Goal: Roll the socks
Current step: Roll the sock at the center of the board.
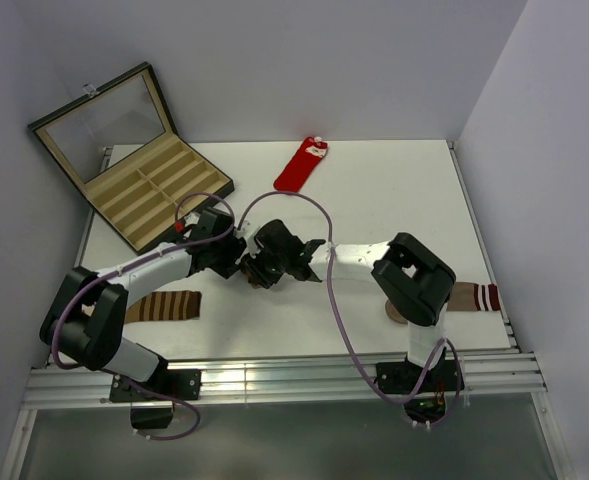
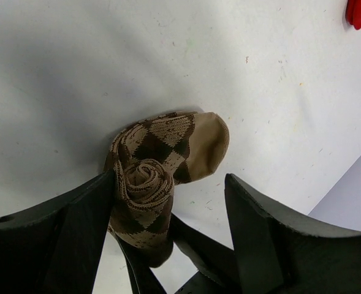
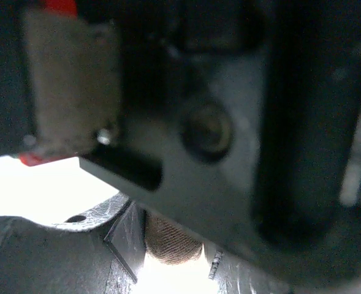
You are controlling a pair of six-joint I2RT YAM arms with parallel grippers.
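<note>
White surface (image 2: 168, 61) lies under the half-rolled argyle sock (image 2: 159, 165); our right gripper (image 3: 171, 248) pinches the roll, our left gripper (image 2: 168, 184) stands wide around it; we should wind tight, even turns

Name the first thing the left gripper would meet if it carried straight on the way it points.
Probably the part-rolled argyle sock, lying between the left gripper's open fingers, with the table behind.

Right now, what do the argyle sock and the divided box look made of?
Argyle sock: knitted fabric, matte, tan and dark brown; the stitch texture shows on the rolled part.
Box: rigid dark shell with a matte tan lining, maybe felt or velvet. The see-through lid pane looks like glass or clear plastic.
</note>
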